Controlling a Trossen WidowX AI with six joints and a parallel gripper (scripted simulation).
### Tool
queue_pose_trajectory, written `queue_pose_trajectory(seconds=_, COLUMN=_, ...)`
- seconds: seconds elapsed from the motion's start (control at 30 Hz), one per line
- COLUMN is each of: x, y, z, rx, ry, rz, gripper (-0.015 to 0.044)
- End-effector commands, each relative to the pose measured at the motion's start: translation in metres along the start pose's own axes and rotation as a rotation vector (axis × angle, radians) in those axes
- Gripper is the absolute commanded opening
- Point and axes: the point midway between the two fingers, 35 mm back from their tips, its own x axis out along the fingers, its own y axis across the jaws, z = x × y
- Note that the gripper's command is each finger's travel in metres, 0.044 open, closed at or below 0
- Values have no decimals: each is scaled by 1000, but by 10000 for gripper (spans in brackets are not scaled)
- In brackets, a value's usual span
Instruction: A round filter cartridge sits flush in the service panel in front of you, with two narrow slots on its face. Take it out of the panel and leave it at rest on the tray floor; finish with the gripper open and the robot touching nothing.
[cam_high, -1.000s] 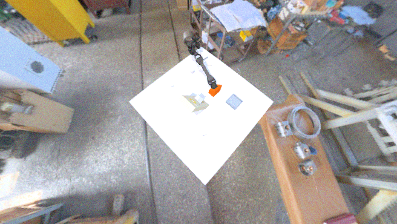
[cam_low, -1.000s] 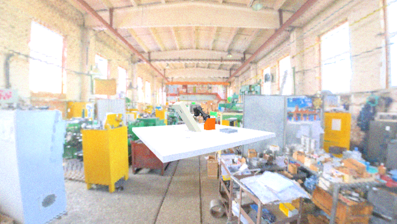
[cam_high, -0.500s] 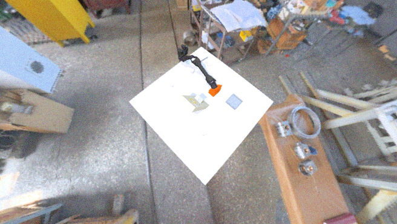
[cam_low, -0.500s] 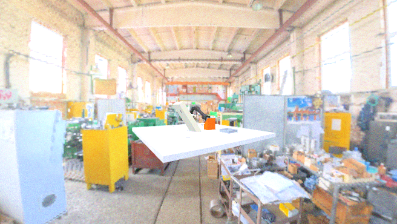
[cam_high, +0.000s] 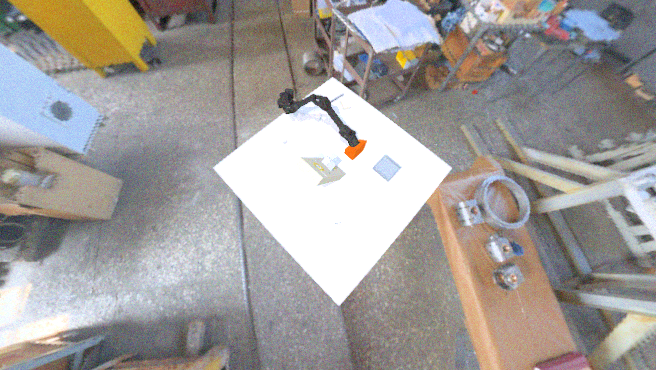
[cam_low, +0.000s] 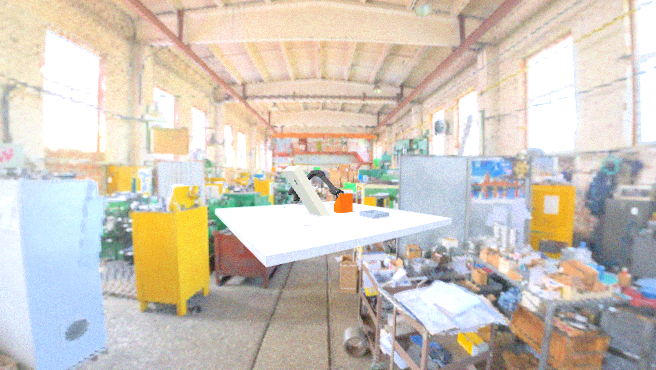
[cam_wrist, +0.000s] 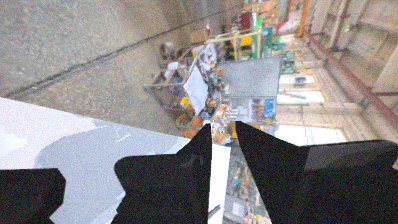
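white table (cam_high: 320, 240) carries all. tilted service panel (cam_high: 324, 171) stands just beside the orange robot base, its face sloping up; tray (cam_high: 386, 167) lies near on the base's other side. cartridge (cam_high: 330, 162) sits in the panel as a pale block; slots and axis too small to read. fingers narrowed to a thin gap, nothing between them, touching nothing visible.

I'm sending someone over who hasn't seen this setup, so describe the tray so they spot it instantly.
Start at the big white table and find the slanted beige service panel near its middle. Past the orange robot base beside it lies the tray: a small, flat, pale grey-blue square, the only low-lying piece there.
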Motion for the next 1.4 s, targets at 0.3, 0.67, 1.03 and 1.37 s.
queue_pose_trajectory(seconds=0.3, x=-173, y=62, z=50, rx=92, ry=-349, rz=385, gripper=110)
queue_pose_trajectory(seconds=0.67, x=-339, y=82, z=32, rx=116, ry=-613, rz=748, gripper=110)
queue_pose_trajectory(seconds=1.03, x=-473, y=65, z=-25, rx=64, ry=-843, rz=1030, gripper=110)
queue_pose_trajectory(seconds=1.37, x=-573, y=31, z=-117, rx=-36, ry=-1065, rz=1278, gripper=110)
